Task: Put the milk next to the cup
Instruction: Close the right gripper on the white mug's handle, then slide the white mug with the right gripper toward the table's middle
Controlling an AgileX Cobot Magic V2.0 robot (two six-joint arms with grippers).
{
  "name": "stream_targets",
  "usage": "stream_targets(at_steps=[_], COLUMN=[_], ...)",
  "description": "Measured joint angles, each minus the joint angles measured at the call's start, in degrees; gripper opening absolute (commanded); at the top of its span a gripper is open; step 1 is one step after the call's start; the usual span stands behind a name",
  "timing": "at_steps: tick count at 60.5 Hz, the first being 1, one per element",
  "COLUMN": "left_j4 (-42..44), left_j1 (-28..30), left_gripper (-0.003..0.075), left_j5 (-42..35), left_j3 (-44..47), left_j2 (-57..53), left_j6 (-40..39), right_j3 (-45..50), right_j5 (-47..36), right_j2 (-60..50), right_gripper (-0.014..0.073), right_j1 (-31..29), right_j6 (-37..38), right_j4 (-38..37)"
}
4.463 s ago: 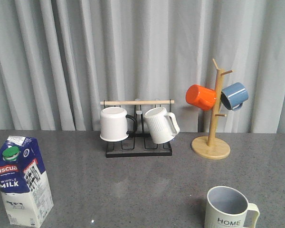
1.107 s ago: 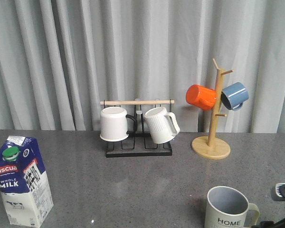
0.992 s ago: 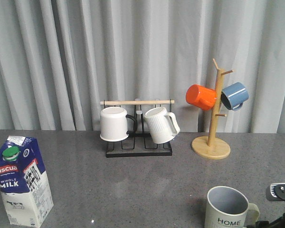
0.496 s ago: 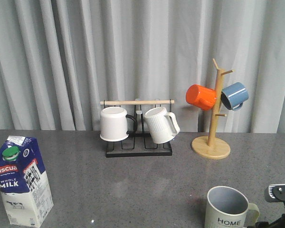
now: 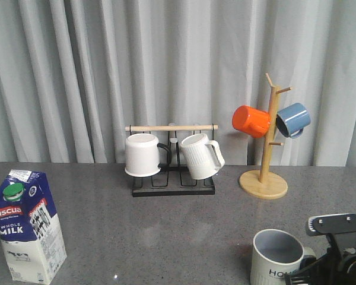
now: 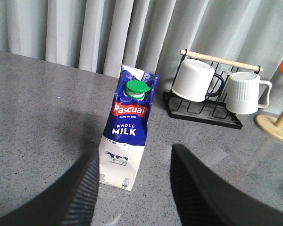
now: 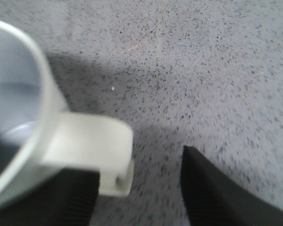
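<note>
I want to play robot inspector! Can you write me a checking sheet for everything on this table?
Surface: grey speckled stone-look tabletop, no spills seen.
Job's things: blue and white milk carton with green cap upright at front left; cream ribbed mug with black lettering at front right, far from the carton, tilted.
Clutter: black wire rack holding a plain white mug with black handle and a white ribbed mug; wooden mug tree with an orange mug and a blue mug.
Grippers: left gripper open, facing the carton; right gripper open around the cream mug's handle.
Cables: nothing seen.
Surroundings: grey pleated curtain behind.
</note>
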Motion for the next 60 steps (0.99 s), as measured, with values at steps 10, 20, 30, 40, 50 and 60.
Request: stream_targets(at_steps=[10, 20, 30, 40, 50, 60], left_j4=[0.00, 0.00, 0.00, 0.00, 0.00, 0.00], left_j1=[0.00, 0.00, 0.00, 0.00, 0.00, 0.00], left_gripper=[0.0346, 0.0346, 0.0346, 0.0346, 0.0346, 0.0346], left_j5=[0.12, 0.16, 0.25, 0.30, 0.30, 0.77], left_j3=[0.00, 0.00, 0.00, 0.00, 0.00, 0.00], left_j2=[0.00, 0.00, 0.00, 0.00, 0.00, 0.00], left_j6=[0.00, 0.00, 0.00, 0.00, 0.00, 0.00], right_j3=[-0.06, -0.18, -2.99, -12.84, -20.66, -24.30], right_j5=[-4.65, -5.21, -1.24, 4.83, 7.32, 9.48], right_j2=[3.37, 3.07, 0.04, 0.46, 6.89, 14.37], right_gripper=[-0.0016, -0.0009, -0.0009, -0.0006, -0.0001, 0.0015], right_j1=[0.00, 0.06, 1.55, 8.19, 12.95, 14.39], right_j6=[-0.55, -0.62, -0.62, -0.62, -0.46, -0.17], right_j4=[-1.00, -1.75, -2.35, -2.64, -2.57, -2.41])
